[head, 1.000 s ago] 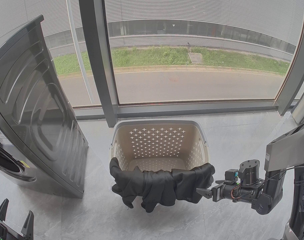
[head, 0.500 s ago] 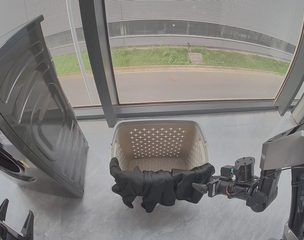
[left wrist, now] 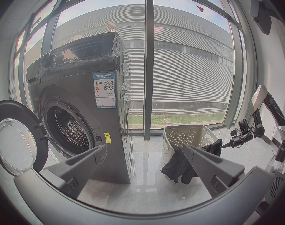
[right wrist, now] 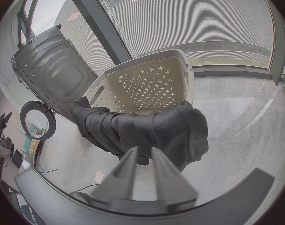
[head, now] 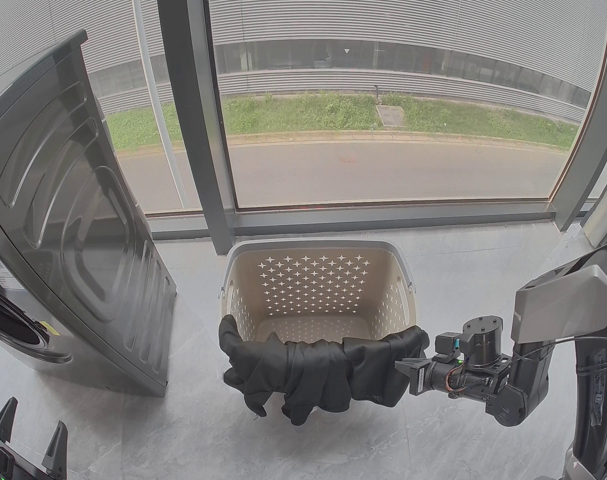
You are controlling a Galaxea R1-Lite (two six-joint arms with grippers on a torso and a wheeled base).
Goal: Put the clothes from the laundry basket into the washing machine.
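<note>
Clothes (head: 317, 368) drape basket (head: 317, 244) rim, touching right gripper (head: 403, 367).

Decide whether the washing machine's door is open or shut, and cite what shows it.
Open: the round door stands swung aside from the washing machine, leaving the perforated drum exposed.
</note>
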